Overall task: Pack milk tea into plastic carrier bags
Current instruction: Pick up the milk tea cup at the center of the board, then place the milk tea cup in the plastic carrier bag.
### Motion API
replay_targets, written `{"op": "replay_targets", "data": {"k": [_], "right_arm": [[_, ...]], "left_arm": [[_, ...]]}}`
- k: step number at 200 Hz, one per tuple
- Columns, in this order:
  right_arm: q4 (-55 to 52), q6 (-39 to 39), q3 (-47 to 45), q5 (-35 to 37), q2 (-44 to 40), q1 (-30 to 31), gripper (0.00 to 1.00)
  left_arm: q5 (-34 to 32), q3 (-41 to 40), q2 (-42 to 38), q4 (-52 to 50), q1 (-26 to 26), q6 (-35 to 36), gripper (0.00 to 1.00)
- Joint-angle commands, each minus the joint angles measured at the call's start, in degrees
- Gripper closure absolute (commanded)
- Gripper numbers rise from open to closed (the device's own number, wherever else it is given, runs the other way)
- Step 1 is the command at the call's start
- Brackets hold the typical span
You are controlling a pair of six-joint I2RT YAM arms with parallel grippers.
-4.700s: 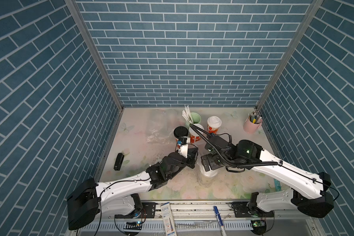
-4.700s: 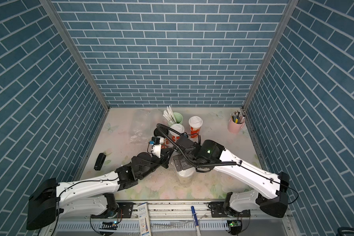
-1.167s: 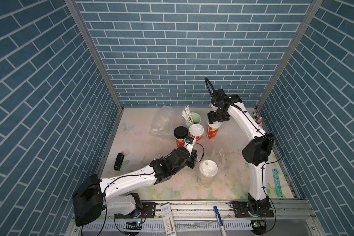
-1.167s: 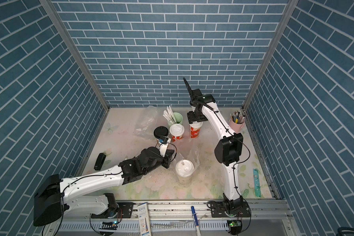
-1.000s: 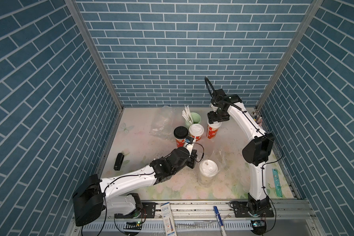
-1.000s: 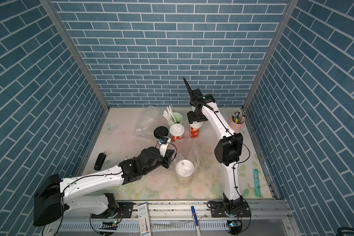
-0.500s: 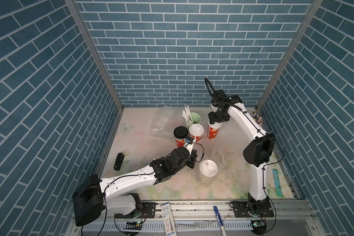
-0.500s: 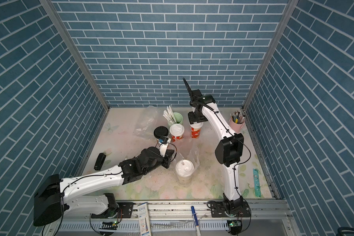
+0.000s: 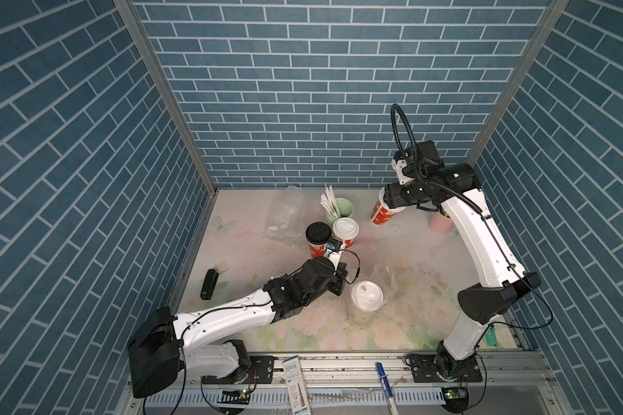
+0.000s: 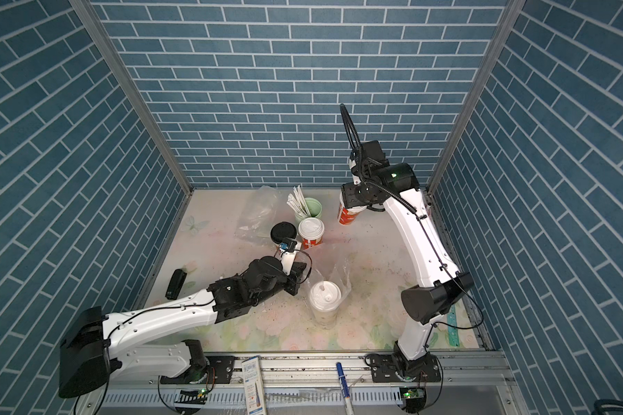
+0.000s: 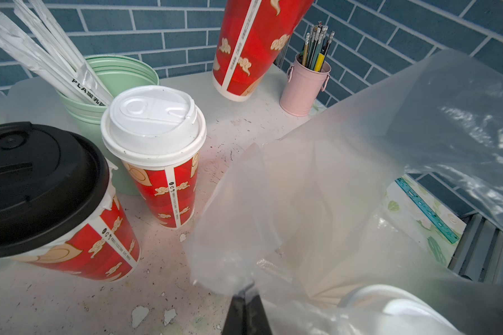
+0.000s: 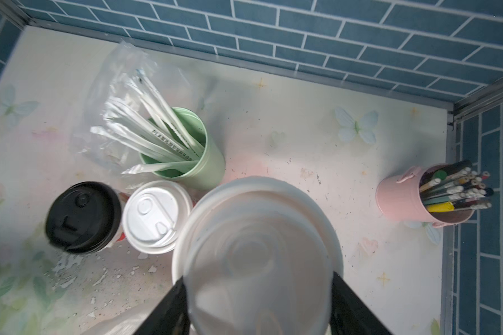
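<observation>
My right gripper [image 9: 392,201] [image 12: 257,304] is shut on an orange milk tea cup [image 9: 382,215] [image 10: 349,215] at the back of the table, a black finger [image 12: 169,307] on each side below its white lid [image 12: 256,255]. The cup hangs tilted, its base well clear of the surface. A cream-yellow cup [image 9: 365,298] stands inside a clear plastic carrier bag [image 11: 331,188] near the front. My left gripper [image 11: 246,290] [image 9: 340,284] is shut on that bag's edge. Two red cups, black-lidded [image 9: 317,233] and white-lidded [image 9: 345,230], stand mid-table. A second bag [image 9: 285,215] lies crumpled behind them.
A mint-green cup of wrapped straws [image 9: 340,210] stands left of the held cup and a pink cup of pens [image 9: 440,224] to its right, near the wall. A small black object [image 9: 208,284] lies at the left edge, a teal ruler [image 9: 491,334] at the front right.
The right arm swung from the bagged cup at the front to the back and closed on the orange cup, which has tipped and risen off the table. The left arm has stayed on the bag.
</observation>
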Motion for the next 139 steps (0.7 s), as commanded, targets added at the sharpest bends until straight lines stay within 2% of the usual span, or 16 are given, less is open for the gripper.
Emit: {"op": "replay_targets", "data": {"k": [1,74,114,139], "right_arm": [[-2.8,-1.9,-0.5,1.0,-3.4,2.3,0.40],[-3.5,0.7,-1.2,-5.3,-11.7,8.1,0.40],[-3.9,3.0,-5.0,-9.4,-14.6,10.6,0.40],[-5.5,4.1,-7.4,-9.2,-16.0,11.3,0.40]], "left_arm": [[0.8,2.0,-0.4,-1.3,0.4,0.8,1.00],[2.7,2.9,0.8,-1.6,0.4,0.9,1.00],[2.7,4.4,2.0,-3.4,0.4,1.5,1.00],[2.8,5.5,2.8,-4.8,0.4,1.7,1.00]]}}
